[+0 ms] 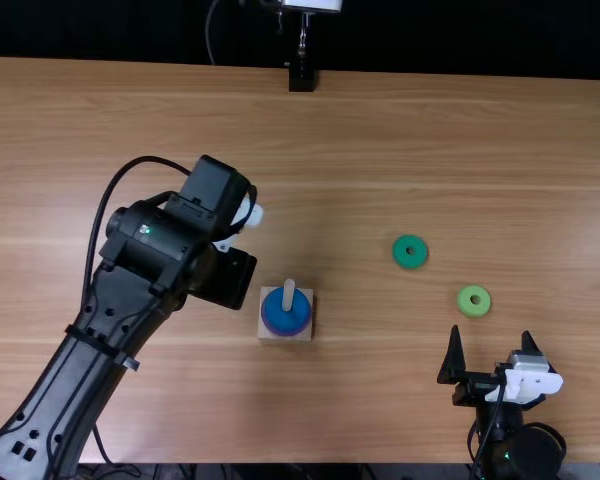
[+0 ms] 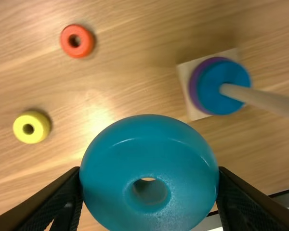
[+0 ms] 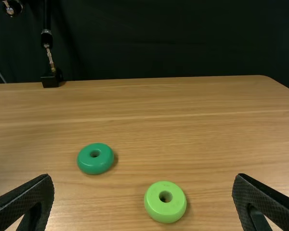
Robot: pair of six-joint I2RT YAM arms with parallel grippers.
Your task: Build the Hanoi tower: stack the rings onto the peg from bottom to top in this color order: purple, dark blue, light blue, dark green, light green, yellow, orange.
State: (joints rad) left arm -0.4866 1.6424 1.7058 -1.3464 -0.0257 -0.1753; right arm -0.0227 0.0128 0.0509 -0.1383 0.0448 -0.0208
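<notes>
One light blue ring (image 2: 149, 137) is pinched by the left end effector (image 2: 149, 180); the upright peg (image 1: 288, 293), bearing the dark blue ring (image 2: 213, 79) over the purple ring (image 2: 195, 89), stands just to its right, farther from the spread right end effector (image 1: 491, 340).

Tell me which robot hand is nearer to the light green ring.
Right. The right hand is open just in front of the light green ring; the left hand is well to its left, past the peg.
</notes>
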